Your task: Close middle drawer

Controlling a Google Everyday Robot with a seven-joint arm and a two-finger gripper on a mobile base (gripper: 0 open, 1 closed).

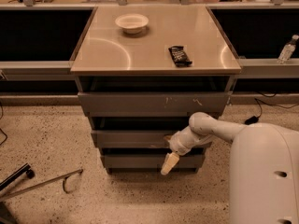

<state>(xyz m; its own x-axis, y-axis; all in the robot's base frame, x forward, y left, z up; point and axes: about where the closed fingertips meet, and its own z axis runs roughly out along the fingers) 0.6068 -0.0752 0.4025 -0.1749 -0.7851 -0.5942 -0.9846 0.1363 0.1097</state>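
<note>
The middle drawer (131, 138) is the plain grey front second from the top of the cabinet. It stands only a little proud of the cabinet, with a narrow dark gap above it. My gripper (168, 150) is pressed against the right half of this front. It is open and holds nothing, with one pale finger (169, 163) pointing down over the lowest front. My white arm (219, 129) reaches in from the right.
The scratched top drawer front (154, 104) is above and the lowest front (135, 161) below. A white bowl (132, 22) and a black packet (180, 56) lie on the cabinet top. A metal frame (42, 183) lies on the floor at left. A bottle (286, 50) stands at right.
</note>
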